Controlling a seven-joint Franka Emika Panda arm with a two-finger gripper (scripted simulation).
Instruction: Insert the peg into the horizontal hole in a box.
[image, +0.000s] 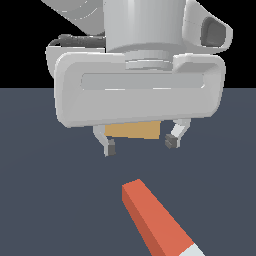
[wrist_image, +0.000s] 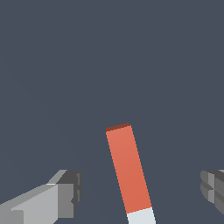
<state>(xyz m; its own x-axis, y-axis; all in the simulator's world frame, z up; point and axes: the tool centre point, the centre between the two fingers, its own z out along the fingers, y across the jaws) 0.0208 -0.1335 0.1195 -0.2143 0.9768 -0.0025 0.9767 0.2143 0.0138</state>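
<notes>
The arm is light grey throughout, with a smooth cylindrical wrist section and a stepped collar beneath it. The hand (image: 140, 144) has a wide, rounded-rectangular pale grey body with a long recessed slot across its face. A dark cable runs behind its upper edge. A grey side housing carries a darker oval recess. Two slim grey fingers (image: 106, 143) end in dark grey blocky pads.
</notes>
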